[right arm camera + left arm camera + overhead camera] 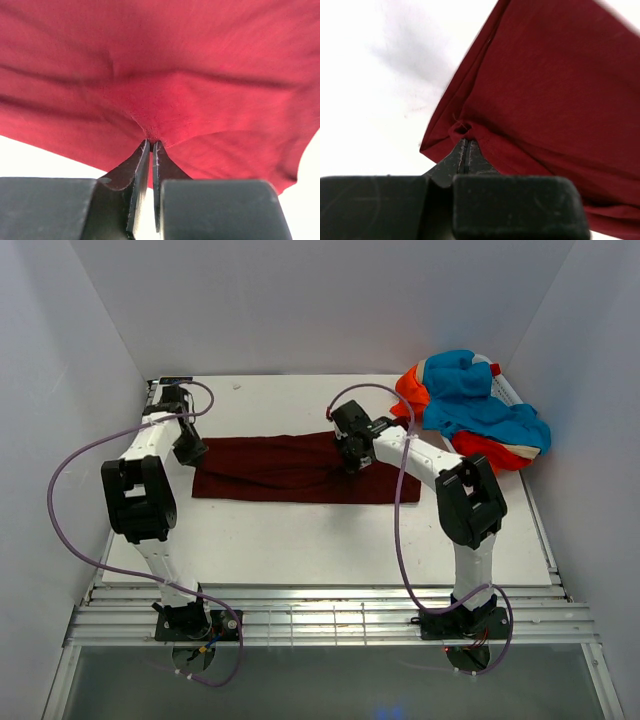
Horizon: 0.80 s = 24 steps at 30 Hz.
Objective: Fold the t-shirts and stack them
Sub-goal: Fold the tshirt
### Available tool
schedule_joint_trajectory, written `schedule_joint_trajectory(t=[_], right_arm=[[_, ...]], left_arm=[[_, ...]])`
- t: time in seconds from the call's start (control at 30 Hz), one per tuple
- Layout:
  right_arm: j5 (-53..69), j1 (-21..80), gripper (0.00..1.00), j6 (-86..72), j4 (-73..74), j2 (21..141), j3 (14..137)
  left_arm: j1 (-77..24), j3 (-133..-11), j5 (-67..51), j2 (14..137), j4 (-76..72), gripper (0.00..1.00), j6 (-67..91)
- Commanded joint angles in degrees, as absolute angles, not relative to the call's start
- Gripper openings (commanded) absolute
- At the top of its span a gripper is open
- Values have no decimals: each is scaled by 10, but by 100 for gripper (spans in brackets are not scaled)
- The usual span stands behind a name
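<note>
View from above and behind a two-arm robot. Nearest, the two arm bases (320,625) sit side by side at the front edge of a white bench (300,540), with a strip of bare surface just beyond them.

Past that strip lies the maroon t-shirt (290,468), folded into a long flat band. Its long axis runs left to right across the middle of the bench.

The left pincer (190,452) is at the band's left end. Its wrist camera shows the jaws closed tight on a small bunch of cloth at the edge.

The right pincer (352,462) is down on the band right of its middle. Its jaws are drawn nearly together on a pinch of maroon cloth that puckers up between the tips. The band's right end lies further right, beyond this grip.

Any fold across the band's length would likely turn on these two grips, each arm nearer its own end.

Farthest, in the back right corner and close beside the band's right end, sits a crumpled heap of orange-red and turquoise t-shirts (475,410), not yet folded.
</note>
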State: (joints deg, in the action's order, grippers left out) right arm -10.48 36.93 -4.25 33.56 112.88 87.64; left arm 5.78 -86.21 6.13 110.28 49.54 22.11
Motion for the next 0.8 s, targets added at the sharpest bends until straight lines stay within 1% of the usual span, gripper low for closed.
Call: schedule_joint_trajectory(t=[0.0, 0.17, 0.43, 0.77], right_arm=[[-153, 372, 9, -18, 347, 1134, 944], [-170, 370, 8, -5, 361, 1186, 1006], [-186, 368, 8, -3, 362, 1249, 1050], [-227, 360, 8, 20, 361, 1268, 1097]], left_arm=[[57, -917, 83, 1079, 496, 0, 227], [58, -969, 89, 1111, 511, 0, 221], [58, -1012, 90, 1175, 534, 0, 214], [64, -1063, 102, 1209, 550, 0, 213]])
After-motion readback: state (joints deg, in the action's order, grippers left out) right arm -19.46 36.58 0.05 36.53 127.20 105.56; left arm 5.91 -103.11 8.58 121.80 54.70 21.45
